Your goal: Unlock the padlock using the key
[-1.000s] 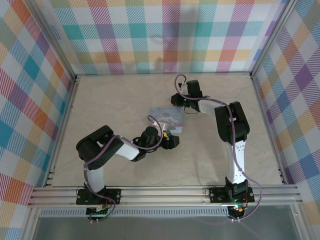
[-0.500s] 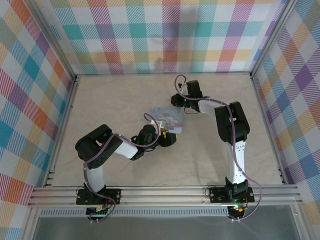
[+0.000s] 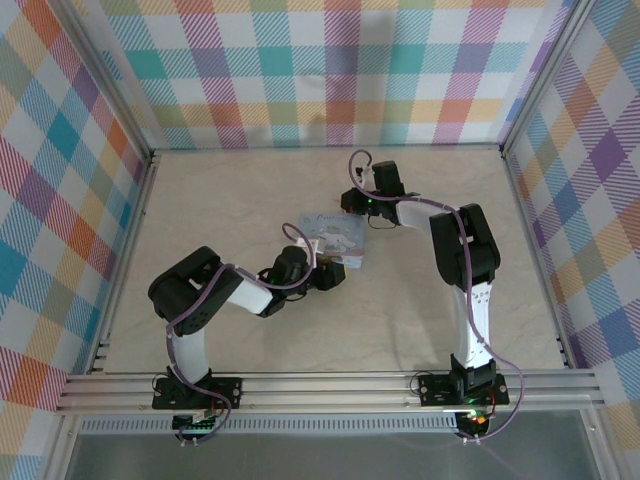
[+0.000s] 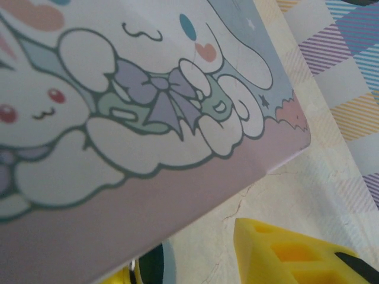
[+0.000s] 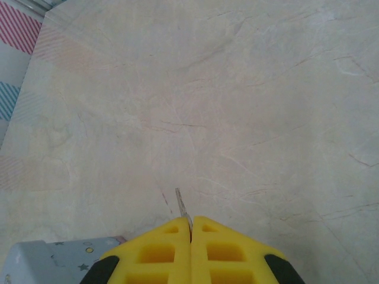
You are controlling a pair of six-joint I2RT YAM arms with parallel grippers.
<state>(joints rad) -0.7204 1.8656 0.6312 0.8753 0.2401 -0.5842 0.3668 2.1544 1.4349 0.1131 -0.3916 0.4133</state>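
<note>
**Container.** One square tin point(image 3: 336, 236) lies flat near the middle of the bench point(image 3: 220, 200), with its lid on, so its contents cannot be seen. In the left wrist view the lid point(image 4: 148, 89) is smooth printed metal. It carries white cartoon animals outlined in dark grey-green and a lilac bow, on a pale blue ground that turns dusty pink toward a rounded corner.

**Surfaces.** The bench top is matt pale beige with fine marble-like veins. Plaid-printed panels enclose it on the left, far and right edges.

**Key.** The key point(image 5: 182, 208) is a thin, pale silvery sliver. It projects from between the yellow ribbed fingertips of the right gripper point(image 5: 190, 223), whose jaws are pressed together on it with no gap. This gripper point(image 3: 353, 203) sits just beyond the tin's far edge, over bare bench, and one corner of the tin shows at the lower left of its wrist view.

**Padlock.** A small rounded dark and pale blue form — taken with reserve to be the padlock point(image 4: 153, 266) — is cut by the lower frame edge just off the tin's near edge.

**Left gripper.** The left gripper point(image 3: 334, 274) is at the tin's near edge. Its yellow fingers point(image 4: 290, 254) stand apart — whether they grip anything cannot be told.
</note>
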